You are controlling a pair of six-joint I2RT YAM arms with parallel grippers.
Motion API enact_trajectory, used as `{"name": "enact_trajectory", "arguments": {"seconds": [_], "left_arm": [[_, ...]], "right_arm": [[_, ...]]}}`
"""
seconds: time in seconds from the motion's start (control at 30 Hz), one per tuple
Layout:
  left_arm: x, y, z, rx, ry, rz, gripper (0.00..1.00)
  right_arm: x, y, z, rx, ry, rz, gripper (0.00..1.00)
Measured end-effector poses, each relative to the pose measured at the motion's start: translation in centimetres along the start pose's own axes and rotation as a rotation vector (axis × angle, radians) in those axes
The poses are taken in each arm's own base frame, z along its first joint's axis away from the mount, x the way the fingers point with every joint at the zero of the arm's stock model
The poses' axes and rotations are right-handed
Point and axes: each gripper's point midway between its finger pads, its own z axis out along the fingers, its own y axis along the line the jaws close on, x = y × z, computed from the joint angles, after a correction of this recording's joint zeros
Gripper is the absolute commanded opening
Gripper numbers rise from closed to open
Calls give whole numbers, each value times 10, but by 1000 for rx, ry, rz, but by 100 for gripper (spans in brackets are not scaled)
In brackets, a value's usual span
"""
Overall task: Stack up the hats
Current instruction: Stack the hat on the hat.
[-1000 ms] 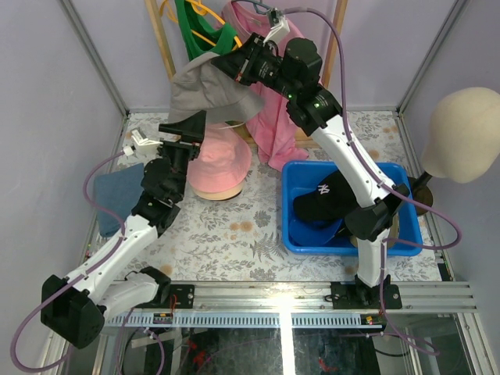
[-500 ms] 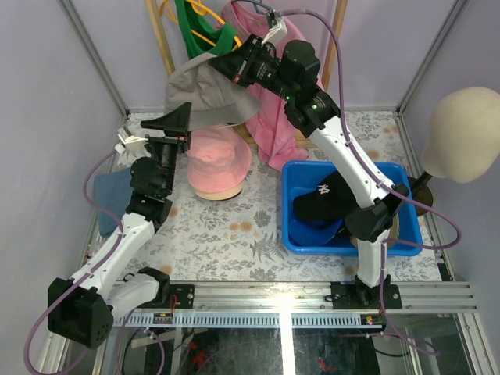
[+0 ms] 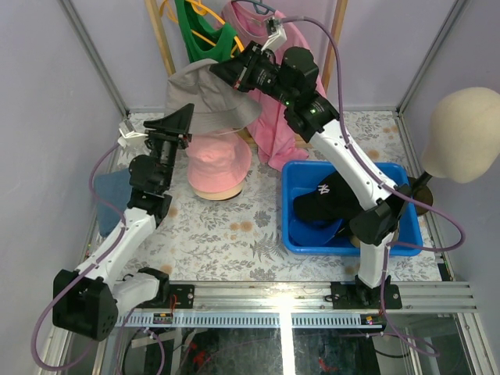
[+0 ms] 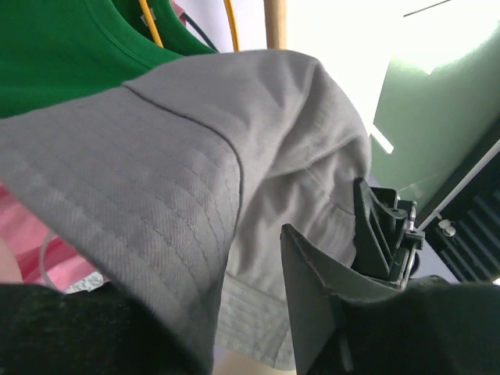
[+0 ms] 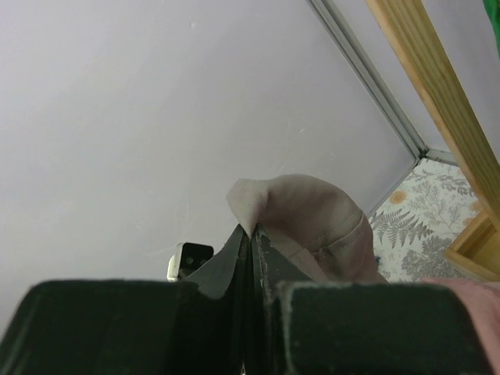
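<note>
My right gripper [image 3: 224, 72] is shut on the crown edge of a grey-taupe bucket hat [image 3: 209, 98] and holds it high at the back. In the right wrist view the gripper [image 5: 251, 231] pinches a fold of that hat [image 5: 312, 223]. My left gripper [image 3: 177, 123] is at the hat's left brim. In the left wrist view its jaws [image 4: 244, 291] stand partly apart, with the brim [image 4: 156, 164] between them and a gap showing. Below, a pink bucket hat [image 3: 220, 160] sits on a beige one [image 3: 219, 192]. A black cap [image 3: 322, 201] lies in the bin. A blue cloth [image 3: 109, 199] lies far left.
A blue bin [image 3: 400, 237] stands at the right. The cream mannequin head [image 3: 467, 131] is at the far right. Green [image 3: 195, 31] and pink [image 3: 275, 125] shirts hang from a wooden rack [image 3: 160, 39] just behind the raised hat. Walls close in on both sides.
My left arm has swung up and left to the grey hat's brim, and its jaws have narrowed around it. The right gripper has kept hold of the hat and shifted slightly.
</note>
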Motion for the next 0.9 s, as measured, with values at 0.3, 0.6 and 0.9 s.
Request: {"name": "enact_trajectory", "arguments": {"seconds": [0.3, 0.6, 0.9], "left_arm": [[-27, 25, 24, 31, 12, -27, 8], [-40, 46, 63, 118, 163, -125, 0], [-30, 70, 90, 186, 328, -252, 0]], "right_arm": [[-4, -7, -3, 8, 9, -80, 0], [-5, -65, -3, 87, 38, -155, 0], [-1, -111, -4, 141, 54, -210, 0]]}}
